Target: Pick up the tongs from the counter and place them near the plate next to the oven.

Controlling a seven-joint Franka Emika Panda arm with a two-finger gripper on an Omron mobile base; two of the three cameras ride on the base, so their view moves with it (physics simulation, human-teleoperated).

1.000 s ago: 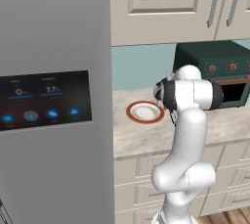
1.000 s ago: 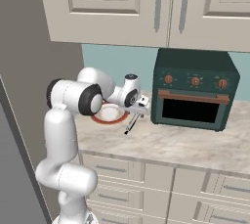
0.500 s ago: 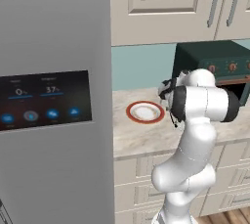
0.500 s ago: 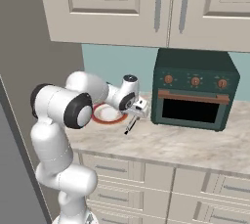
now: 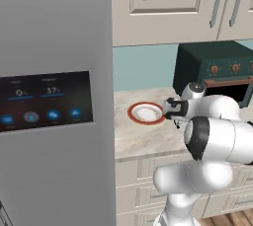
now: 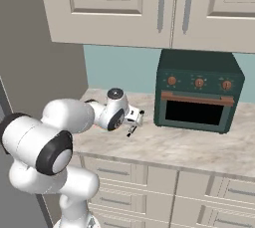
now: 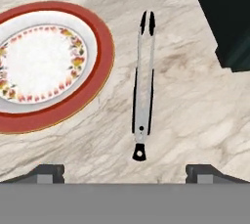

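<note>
Since the earlier frame the arm's elbow has been swung down toward the cameras, and the gripper (image 7: 125, 171) is open wide and held over the tongs (image 7: 143, 83), which are still lying free on the marbled surface (image 7: 195, 120). Seen through the hand view, left to right: the plate (image 7: 46, 66), white with a floral ring and a red-orange rim, is found ahead and to the left of the gripper; the tongs lie straight ahead between the spread fingertips (image 7: 49, 171), just beside the plate's rim without touching it. They are seen as a slim grey strip with black edges, black split tips and a black looped end. The dark green oven (image 7: 222, 15) stands ahead to the right.
</note>
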